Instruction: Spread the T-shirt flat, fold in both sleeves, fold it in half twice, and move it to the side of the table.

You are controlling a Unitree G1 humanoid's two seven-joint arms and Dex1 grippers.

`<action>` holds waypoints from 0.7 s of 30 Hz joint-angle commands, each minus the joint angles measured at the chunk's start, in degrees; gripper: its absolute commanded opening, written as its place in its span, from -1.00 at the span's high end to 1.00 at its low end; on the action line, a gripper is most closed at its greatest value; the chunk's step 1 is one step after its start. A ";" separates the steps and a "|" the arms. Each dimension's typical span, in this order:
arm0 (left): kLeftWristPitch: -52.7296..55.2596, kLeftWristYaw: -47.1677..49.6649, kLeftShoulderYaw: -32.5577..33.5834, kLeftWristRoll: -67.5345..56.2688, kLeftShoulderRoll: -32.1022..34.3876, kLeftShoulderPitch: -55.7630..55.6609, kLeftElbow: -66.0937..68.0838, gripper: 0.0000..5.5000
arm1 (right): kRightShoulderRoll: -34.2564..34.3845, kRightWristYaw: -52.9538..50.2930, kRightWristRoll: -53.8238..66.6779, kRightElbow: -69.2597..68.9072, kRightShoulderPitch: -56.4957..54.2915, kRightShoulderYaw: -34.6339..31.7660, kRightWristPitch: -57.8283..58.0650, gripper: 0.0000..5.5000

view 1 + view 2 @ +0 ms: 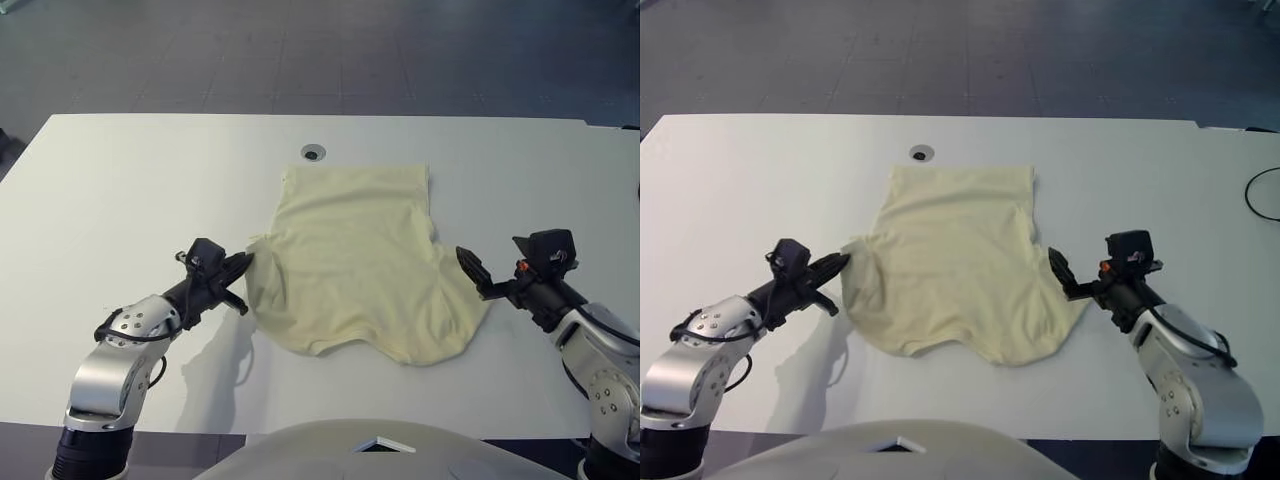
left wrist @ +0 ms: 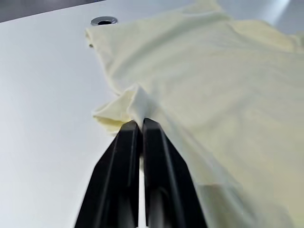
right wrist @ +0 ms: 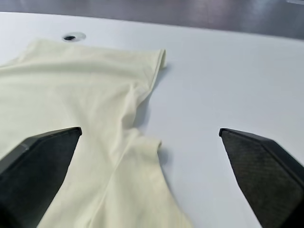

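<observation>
Pale yellow shirt (image 1: 355, 260) rumpled on a white counter (image 1: 130, 170), far edge just beside the hole (image 1: 314, 152).
Left gripper (image 2: 135, 124) — jaws pinching a fold at the shirt's edge; right gripper (image 1: 474, 272) — jaws spread wide, right of the hole.

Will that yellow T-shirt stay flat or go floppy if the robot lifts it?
Probably floppy: the T-shirt bunches where the left gripper pinches it. It looks thin and light, so it would likely slide over the table.

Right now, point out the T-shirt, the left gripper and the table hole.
T-shirt (image 1: 355, 260), left eye view, middle of the cloth.
Left gripper (image 2: 141, 123), left wrist view, between the fingertips.
Table hole (image 1: 314, 152), left eye view, its centre.
</observation>
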 commanded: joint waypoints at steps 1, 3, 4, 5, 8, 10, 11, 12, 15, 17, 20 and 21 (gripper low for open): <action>1.58 0.03 -3.90 2.53 1.47 -0.85 -3.03 1.00 | -0.36 -1.82 -1.41 -1.26 2.92 0.03 1.52 -0.68; 1.45 0.17 -6.38 4.29 1.47 -1.35 -3.14 1.00 | -1.10 -2.14 -2.20 -1.00 3.27 0.57 1.68 -0.56; 1.12 0.10 -8.04 5.52 1.66 -1.60 -2.85 1.00 | -1.31 -2.23 -2.31 -0.81 3.25 0.88 2.11 -0.49; 0.72 0.04 -9.55 6.63 1.76 -1.72 -2.48 1.00 | -1.68 -2.28 -2.65 -0.54 3.22 1.33 2.38 -0.46; -0.21 -0.54 -14.11 9.51 1.80 -2.16 -1.37 1.00 | -2.43 -2.23 -2.96 -0.04 3.18 2.09 3.79 -0.30; -0.60 -0.94 -15.98 10.66 1.63 -2.57 -0.45 1.00 | -2.36 -2.25 -2.81 -0.06 3.10 2.02 4.94 -0.16; -1.05 -1.29 -16.77 11.18 1.71 -2.68 0.18 1.00 | -2.24 -2.27 -2.69 0.15 2.97 1.92 5.43 -0.11; -1.76 -1.84 -17.70 11.68 1.74 -2.82 1.12 1.00 | -2.25 -2.24 -2.61 0.77 2.62 1.75 5.94 -0.03; -3.66 -3.49 -20.08 13.02 1.62 -3.77 3.98 1.00 | -2.17 -2.01 -2.19 2.56 1.51 1.54 7.81 0.14; -4.42 -4.23 -21.04 13.61 1.39 -4.30 5.16 1.00 | -2.47 -1.81 -2.15 3.72 0.79 1.61 8.61 0.25; -5.00 -4.92 -22.12 14.20 0.87 -4.64 6.02 0.90 | -2.97 -1.52 -1.95 4.29 0.09 1.35 10.39 0.42; -5.29 -5.16 -22.49 14.26 0.70 -4.70 6.24 0.86 | -3.14 -1.48 -1.90 4.32 -0.10 1.28 11.25 0.49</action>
